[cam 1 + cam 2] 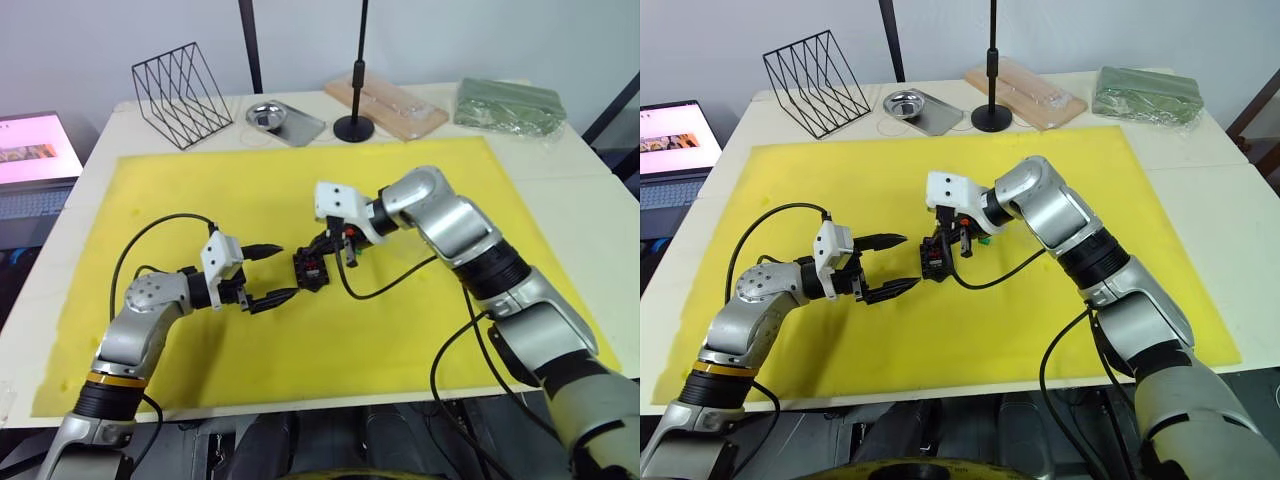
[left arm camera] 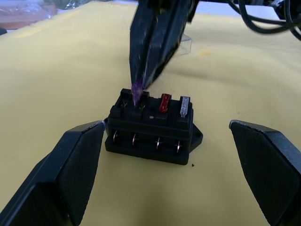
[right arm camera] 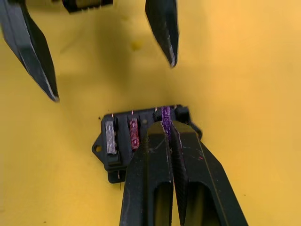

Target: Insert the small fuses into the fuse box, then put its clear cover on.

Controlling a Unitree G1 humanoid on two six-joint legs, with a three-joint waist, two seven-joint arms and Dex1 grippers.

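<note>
fuse box [image 2: 150, 129] holding red and grey fuses, right tool [image 3: 168, 127] pinching purple fuse [image 3: 165, 114], left tool [image 1: 270, 272] spread wide

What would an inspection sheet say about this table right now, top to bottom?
Surface: yellow mat on a pale table.
Job's things: fuse box holds a red fuse and grey fuse; purple fuse at a slot; clear cover lies behind.
Clutter: wire rack, metal tray, black stand, wrapped board, green bundle.
Grippers: left gripper open beside the box; right gripper pinching the purple fuse.
Cables: black cables loop off both arms.
Surroundings: laptop.
</note>
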